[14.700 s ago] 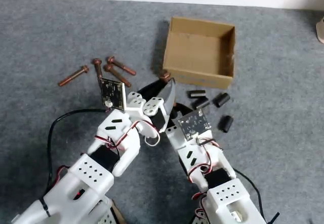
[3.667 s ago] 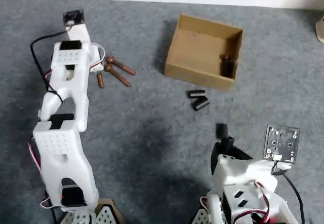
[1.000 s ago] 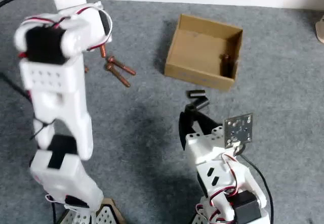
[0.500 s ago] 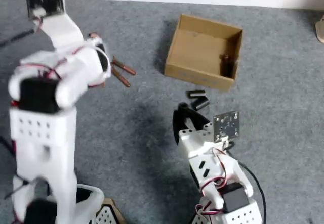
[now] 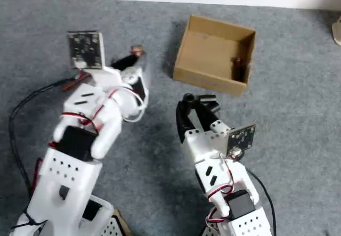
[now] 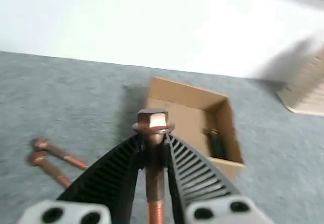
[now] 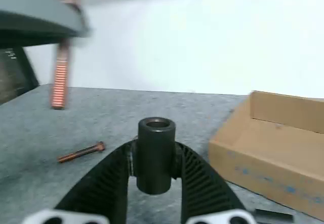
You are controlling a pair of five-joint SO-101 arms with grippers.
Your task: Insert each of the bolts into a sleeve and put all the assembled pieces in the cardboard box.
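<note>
High view: left gripper (image 5: 134,60) clenched on bolt (image 5: 137,50), held left of cardboard box (image 5: 205,80); right gripper (image 5: 191,104) grasping sleeve (image 5: 187,97) just before box front.
Left wrist view: bolt upright between jaws; two spare bolts (image 6: 50,155) lying on carpet (image 6: 76,97).
Right wrist view: sleeve upright between jaws, box beyond.

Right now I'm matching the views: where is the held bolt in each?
High view: bolt in the left gripper, left of the box.
Left wrist view: bolt gripped, box behind.
Right wrist view: bolt hangs thread-down, across from the box.
Shared landmark: the box.
</note>
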